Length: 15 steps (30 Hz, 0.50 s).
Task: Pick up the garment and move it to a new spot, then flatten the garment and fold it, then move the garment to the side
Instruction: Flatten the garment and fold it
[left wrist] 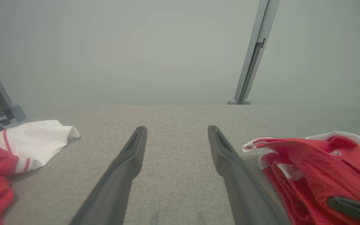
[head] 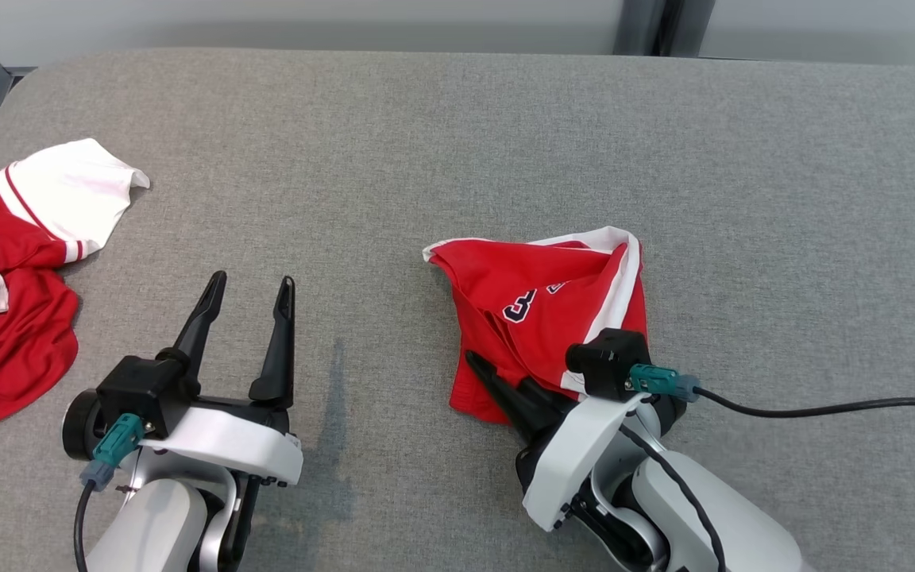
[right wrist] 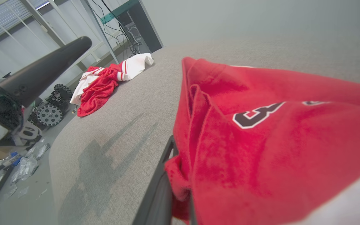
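Garment (head: 541,306) pinched by right end effector (head: 488,372); 2nd garment (head: 17,270) apart; left end effector (head: 254,280) wide, empty.

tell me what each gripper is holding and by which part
Right gripper: shut on the garment, pinching its near red edge. Left gripper: open, holding nothing.

Only readable thing from my end is on the red garment (head: 537,310), right of centre: a dark numeral (head: 523,306) with a white outline. In the head view I read it as a 3. In the right wrist view a fold cuts through it, so 3 or 8, can't tell. Bits of more dark characters (head: 557,287) sit beside it, unreadable. The left wrist view catches a tiny badge (left wrist: 335,152) on the red cloth, too small to read.
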Available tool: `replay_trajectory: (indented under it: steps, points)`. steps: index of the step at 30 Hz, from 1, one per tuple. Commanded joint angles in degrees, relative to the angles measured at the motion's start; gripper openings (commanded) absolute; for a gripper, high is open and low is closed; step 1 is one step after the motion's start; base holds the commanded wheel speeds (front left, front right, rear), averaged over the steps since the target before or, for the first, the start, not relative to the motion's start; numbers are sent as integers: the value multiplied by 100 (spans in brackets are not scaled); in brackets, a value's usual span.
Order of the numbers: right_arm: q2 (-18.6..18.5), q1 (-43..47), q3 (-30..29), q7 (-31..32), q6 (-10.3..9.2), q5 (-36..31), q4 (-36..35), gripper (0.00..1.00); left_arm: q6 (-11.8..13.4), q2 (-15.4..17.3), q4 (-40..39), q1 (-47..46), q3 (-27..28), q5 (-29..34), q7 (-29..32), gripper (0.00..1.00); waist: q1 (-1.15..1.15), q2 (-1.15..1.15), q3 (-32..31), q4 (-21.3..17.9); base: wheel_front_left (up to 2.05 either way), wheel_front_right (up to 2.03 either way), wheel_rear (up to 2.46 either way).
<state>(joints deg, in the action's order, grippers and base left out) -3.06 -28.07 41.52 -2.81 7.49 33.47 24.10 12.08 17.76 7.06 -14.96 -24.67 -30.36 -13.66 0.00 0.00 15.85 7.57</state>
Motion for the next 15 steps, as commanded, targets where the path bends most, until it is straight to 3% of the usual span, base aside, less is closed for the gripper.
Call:
replay_trajectory:
  steps: [1,3,4,5,6,7,10,15]
  points:
    - [-12,-84,26,-63,0,43,45,0,-24,16,17,-59,16,-21,-28,100,0,0,1,1,0,0,0]
    - [-9,-163,94,-106,0,113,170,0,-28,5,35,-56,11,-31,-39,100,0,0,3,-1,0,0,0]
    - [-11,-198,116,-159,0,141,216,5,-33,-4,46,-52,6,-37,-37,100,0,0,-3,0,0,0,0]
    - [-11,-232,147,-190,0,166,254,42,-38,-15,53,-52,2,-44,-40,100,0,0,-6,2,0,0,0]
    - [-8,-256,200,-217,0,218,284,67,-44,-25,63,-54,-1,-51,-47,100,0,0,-12,5,0,0,0]
    - [-6,-277,247,-265,0,266,294,100,-42,-31,72,-57,-5,-55,-53,100,0,0,-19,8,0,0,0]
    - [-29,-360,485,-367,0,360,129,100,-47,-38,86,-65,10,-45,-59,100,0,0,-39,1,0,0,0]
    - [-444,-467,1030,-570,0,297,-449,100,-5,-28,101,-28,52,-57,-85,100,0,0,-89,-63,0,0,0]
